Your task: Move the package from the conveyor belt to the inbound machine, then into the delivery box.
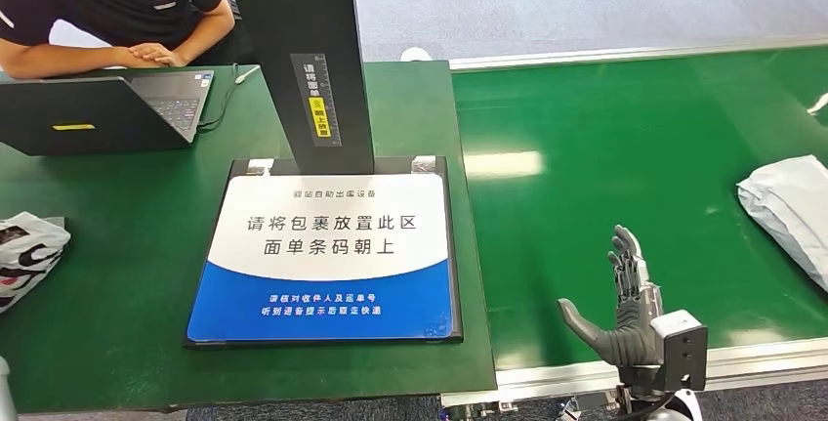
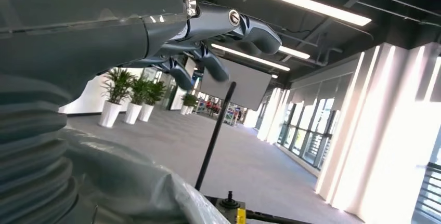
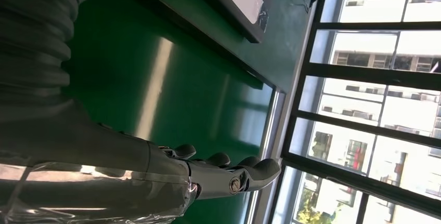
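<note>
Head view, L to R: a black-and-white patterned bag lies at the worktop's far left edge. Behind it an open laptop, w/ a person leaning in, forearms resting by the keyboard. Centre: the inbound machine, a flat scan pad w/ white and blue printed panel and Chinese text, nothing lying on it; its black post rises from the pad's rear edge, yellow label on the front. Right of the worktop runs the green conveyor belt, shiny, w/ light reflections. Right hand hovers over the belt's near edge, palm up-ish, fingers spread and thumb out to the side, holding nothing. The package, a grey-white poly mailer, lies on the belt at the far right, partly cut off by the frame, well apart from the right hand.

Left wrist view: left hand is raised toward the room, w/ potted plants and windows beyond; fingers loosely extended, apart, nothing in them.

Right wrist view: right hand's fingers are stretched over the green belt, empty.
</note>
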### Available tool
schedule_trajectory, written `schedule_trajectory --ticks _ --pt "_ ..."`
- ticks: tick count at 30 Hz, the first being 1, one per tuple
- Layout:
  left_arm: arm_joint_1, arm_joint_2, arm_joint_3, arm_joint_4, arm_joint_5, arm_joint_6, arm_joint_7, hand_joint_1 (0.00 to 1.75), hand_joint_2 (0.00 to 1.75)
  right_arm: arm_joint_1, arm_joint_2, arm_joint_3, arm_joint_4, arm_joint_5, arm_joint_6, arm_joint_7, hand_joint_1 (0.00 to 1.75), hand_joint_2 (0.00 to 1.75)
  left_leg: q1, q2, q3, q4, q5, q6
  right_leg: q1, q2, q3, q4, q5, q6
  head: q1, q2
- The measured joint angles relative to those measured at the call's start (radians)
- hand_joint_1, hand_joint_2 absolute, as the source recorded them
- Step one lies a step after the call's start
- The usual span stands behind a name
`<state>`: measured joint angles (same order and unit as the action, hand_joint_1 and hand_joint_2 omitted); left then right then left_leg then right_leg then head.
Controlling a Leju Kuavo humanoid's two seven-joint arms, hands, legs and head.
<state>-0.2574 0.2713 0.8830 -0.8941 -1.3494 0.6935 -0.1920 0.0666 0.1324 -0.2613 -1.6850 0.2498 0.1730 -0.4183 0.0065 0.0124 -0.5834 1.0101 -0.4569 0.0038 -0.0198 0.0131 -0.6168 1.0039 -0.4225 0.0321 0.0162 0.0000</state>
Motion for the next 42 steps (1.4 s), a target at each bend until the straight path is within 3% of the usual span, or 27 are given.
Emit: schedule_trajectory --ticks 3,6,8,10,12,14,23,29,36,42 --pt "-0.009 -0.003 -0.001 0.013 0.077 -0.001 -0.079 0.0 1.75 0.0 0.0 0.001 0.0 0.001 -0.002 0.004 0.0 1.75 0.0 0.0 0.0 0.0 0.0 0.0 0.0 0.0 0.0 0.0 0.0 0.0 0.0 0.0" --pt "-0.015 -0.011 -0.018 0.024 0.297 -0.041 -0.239 0.0 1.75 0.001 0.0 0.001 0.0 0.001 -0.001 0.006 0.0 1.75 0.0 0.0 0.0 0.0 0.0 0.0 0.0 0.0 0.0 0.0 0.0 0.0 0.0 0.0" --pt "-0.016 -0.025 -0.043 0.025 0.548 -0.187 -0.34 0.0 1.75 0.002 0.0 0.001 0.001 0.002 0.005 0.007 0.0 1.75 0.0 0.0 0.0 0.0 0.0 0.0 0.0 0.0 0.0 0.0 0.0 0.0 0.0 0.0" --pt "-0.011 -0.046 -0.071 0.011 0.799 -0.446 -0.398 0.0 1.75 0.001 0.0 0.001 0.005 0.007 0.009 0.006 0.0 1.75 -0.001 0.0 0.0 0.0 0.0 0.0 0.0 0.0 0.0 0.0 0.0 0.0 0.0 0.0" --pt "0.006 -0.066 -0.112 -0.011 0.976 -0.708 -0.438 0.0 1.75 -0.001 0.0 0.001 0.011 0.014 0.01 0.003 0.0 1.75 -0.001 0.0 0.0 0.0 0.0 0.0 -0.001 0.0 0.0 0.0 0.0 0.0 0.0 0.0" --pt "0.028 -0.09 -0.164 -0.042 1.082 -0.875 -0.471 0.0 1.75 -0.003 0.0 0.001 0.018 0.019 0.012 -0.003 0.0 1.75 -0.001 0.0 0.0 0.0 0.0 0.0 -0.001 0.0 0.0 0.0 0.0 0.0 0.0 0.0" --pt "0.123 -0.211 -0.42 -0.232 1.356 -1.165 -0.45 0.0 1.75 -0.05 0.001 0.022 0.066 0.034 0.028 -0.009 0.0 1.75 -0.002 0.0 0.0 0.0 0.0 0.0 -0.002 0.0 0.0 0.0 0.001 0.0 0.0 0.0" --pt "0.169 -0.287 -0.583 -0.333 1.369 -1.169 -0.438 0.0 1.75 -0.064 0.001 0.054 0.087 0.039 0.028 -0.009 0.0 1.75 -0.002 0.0 0.0 0.0 0.0 0.0 -0.001 0.0 0.0 0.0 0.001 0.0 0.0 0.0" --pt "0.192 -0.375 -0.757 -0.361 1.237 -0.969 -0.432 0.0 1.75 -0.064 0.001 0.107 0.088 0.064 0.046 -0.013 0.0 1.75 -0.002 0.0 0.0 0.0 0.0 0.0 -0.002 0.0 0.0 0.0 0.001 0.0 0.0 0.0" --pt "0.195 -0.424 -0.858 -0.349 1.207 -0.892 -0.426 0.0 1.75 -0.064 0.001 0.176 0.09 0.133 0.047 -0.037 0.0 1.75 -0.002 0.0 0.0 0.0 0.0 0.0 -0.002 0.0 0.0 0.0 0.001 0.0 0.0 0.0"
